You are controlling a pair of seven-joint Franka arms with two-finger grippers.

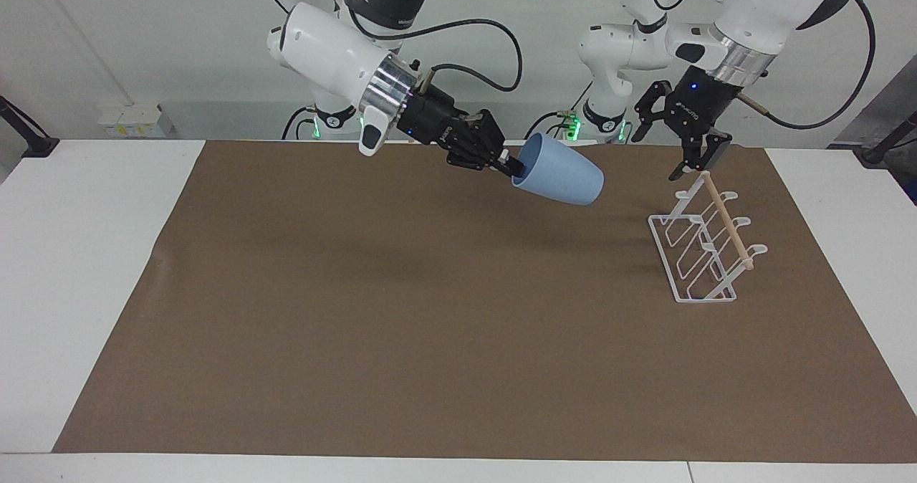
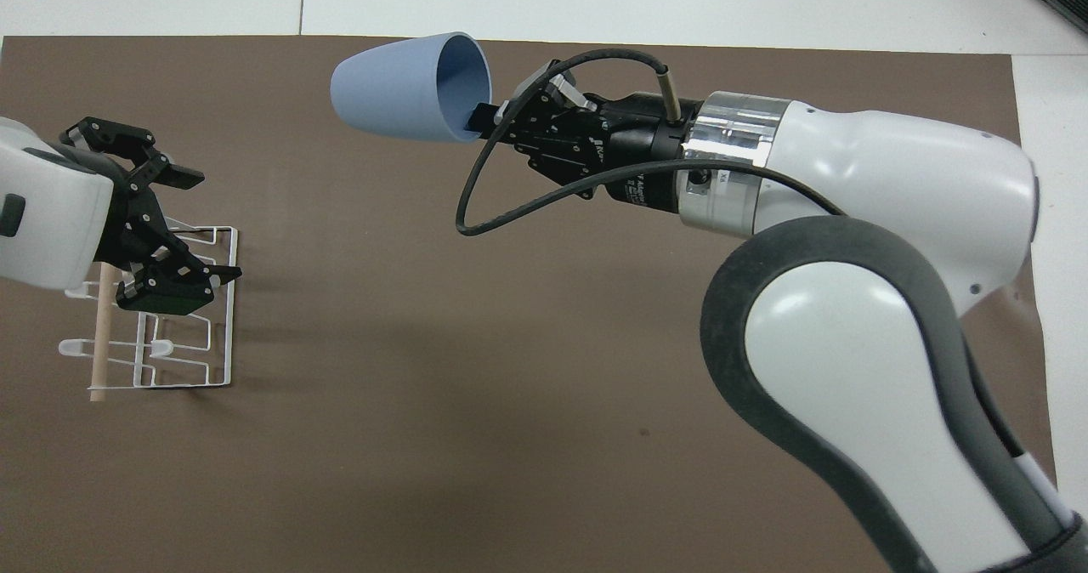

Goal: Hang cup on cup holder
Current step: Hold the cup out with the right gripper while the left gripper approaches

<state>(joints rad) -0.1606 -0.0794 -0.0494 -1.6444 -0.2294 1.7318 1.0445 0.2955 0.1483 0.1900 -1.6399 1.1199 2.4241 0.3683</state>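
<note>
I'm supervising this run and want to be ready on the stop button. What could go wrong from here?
The right gripper pinches the cup only by its rim, lying sideways in the air over the mat, so it might slip or swing. The left gripper, open, hangs well above the cup holder; the incoming cup may bump it. The rack is light wire, so a push could shift it.

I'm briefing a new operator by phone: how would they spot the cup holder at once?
Look at the brown mat covering the table, toward the left arm's end. There, under the open left gripper, stands the cup holder: a white wire rack with slanted looped prongs and a pale wooden dowel across its top, the only thing resting on the mat.
</note>
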